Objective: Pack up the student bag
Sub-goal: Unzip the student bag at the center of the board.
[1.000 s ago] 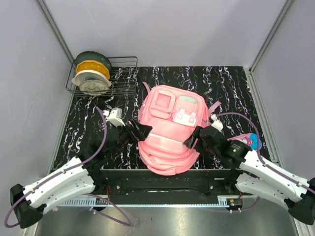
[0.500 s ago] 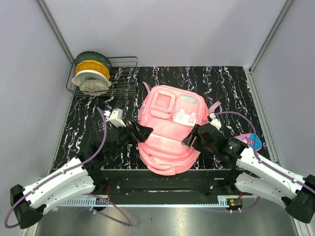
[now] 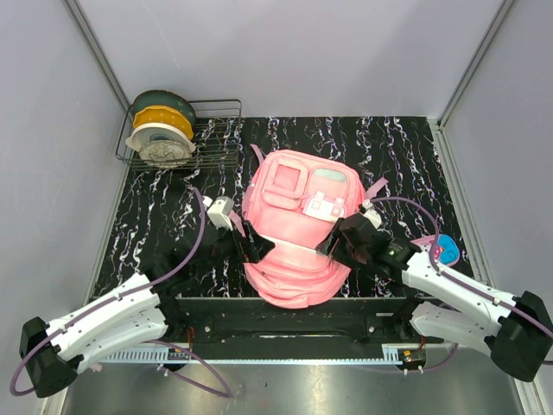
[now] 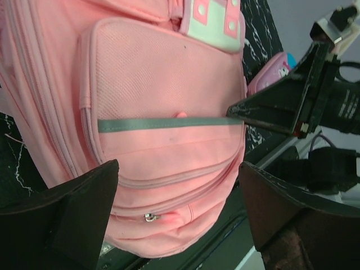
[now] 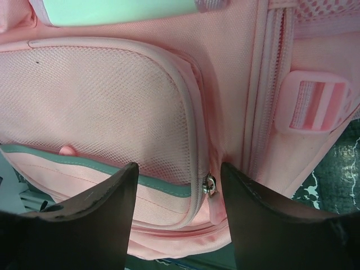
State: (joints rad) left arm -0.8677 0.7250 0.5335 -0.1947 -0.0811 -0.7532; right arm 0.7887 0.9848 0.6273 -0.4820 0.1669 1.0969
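Student bag point(image 3: 298, 233), a large pink fabric backpack, lies flat on the black white-veined marbled surface point(image 3: 406, 147), directly between the two claws. Left claw point(image 3: 253, 245) has its fingers spread wide at the bag's left flank, holding nothing. Right claw point(image 3: 335, 248) is parted too, its fingers either side of a small metal zip pull point(image 5: 210, 184) at the front pocket's edge. Beyond both claws sit the bag's pale mint patch point(image 3: 331, 180) and white clasp point(image 3: 321, 207); farther beyond the left claw stands a wire rack point(image 3: 226, 130) of plates and bowls
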